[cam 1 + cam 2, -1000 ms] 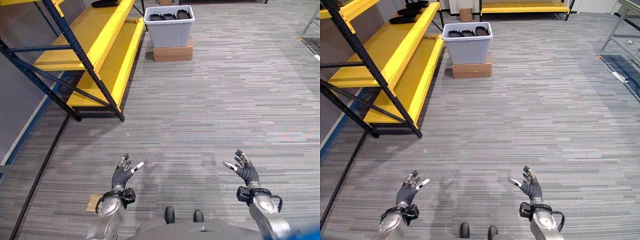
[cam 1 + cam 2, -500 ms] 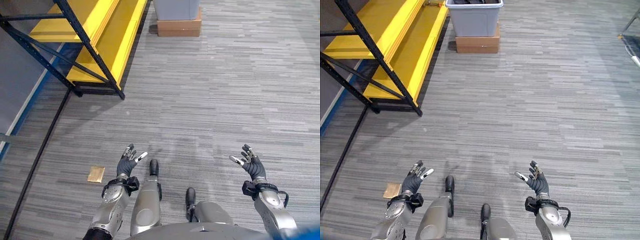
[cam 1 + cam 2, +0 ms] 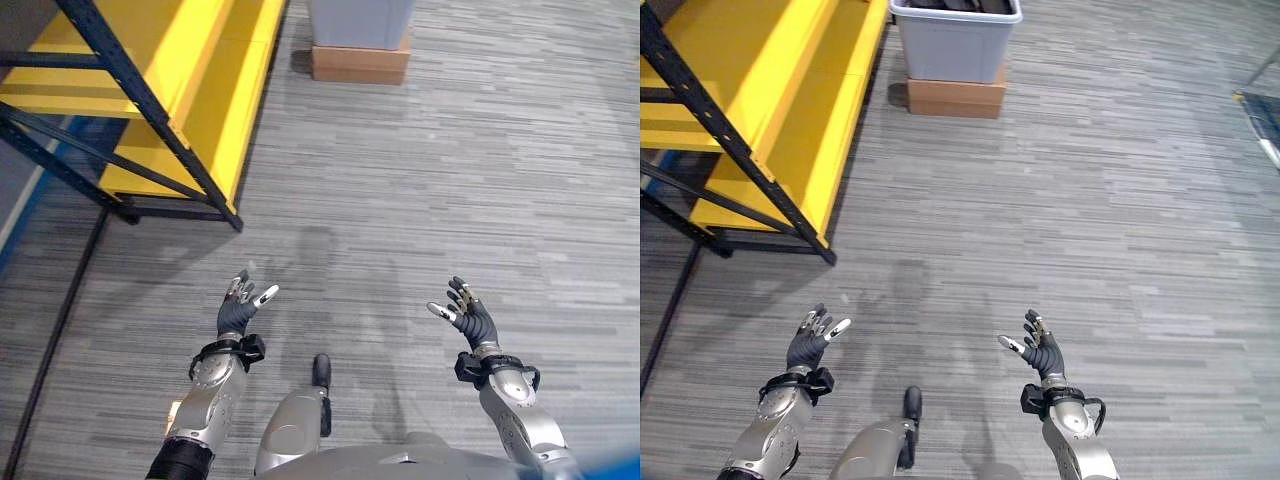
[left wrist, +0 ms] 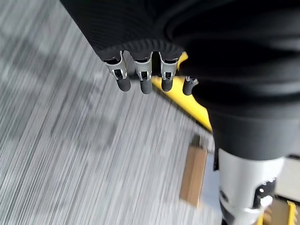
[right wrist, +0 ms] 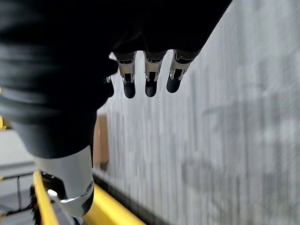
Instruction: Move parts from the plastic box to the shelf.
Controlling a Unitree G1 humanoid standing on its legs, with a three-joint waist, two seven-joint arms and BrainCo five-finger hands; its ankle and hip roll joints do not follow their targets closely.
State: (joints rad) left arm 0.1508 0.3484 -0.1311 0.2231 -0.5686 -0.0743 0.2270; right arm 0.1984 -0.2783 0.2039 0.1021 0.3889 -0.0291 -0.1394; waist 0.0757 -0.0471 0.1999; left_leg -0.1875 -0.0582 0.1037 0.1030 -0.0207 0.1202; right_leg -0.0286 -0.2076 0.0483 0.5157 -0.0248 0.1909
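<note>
While held out low over the grey striped carpet point(image 3: 1090, 200), both palms turned inward and bare: left hand point(image 3: 236, 312) at lower left with fingers point(image 3: 262, 296) spread and relaxed, holding nothing; right hand point(image 3: 472, 322) at lower right likewise loose, fingers point(image 3: 1012, 345) splayed apart, nothing between them. Seen from the wrists, silver dark-tipped fingers point(image 4: 143, 75) of the left and fingers point(image 5: 149, 77) of the right hanging straight in a row, clear of any object, with carpet beyond.

Far ahead at the top edge, standing on a flat cardboard box point(image 3: 954, 97), the grey plastic box point(image 3: 958, 40), well apart from both hands. Inside its rim, dark parts point(image 3: 960, 4) just visible, cut off by the edge; number not readable. Just left of the box, running toward the near left, the yellow shelf point(image 3: 790, 90) on a dark blue frame point(image 3: 150, 120) with crossed braces, lower board close to the floor. Nothing to be made out on the visible stretch of the shelf boards. Near the left forearm, lying flat on the carpet, a small brown scrap of cardboard point(image 3: 172, 412), partly hidden by the arm.
</note>
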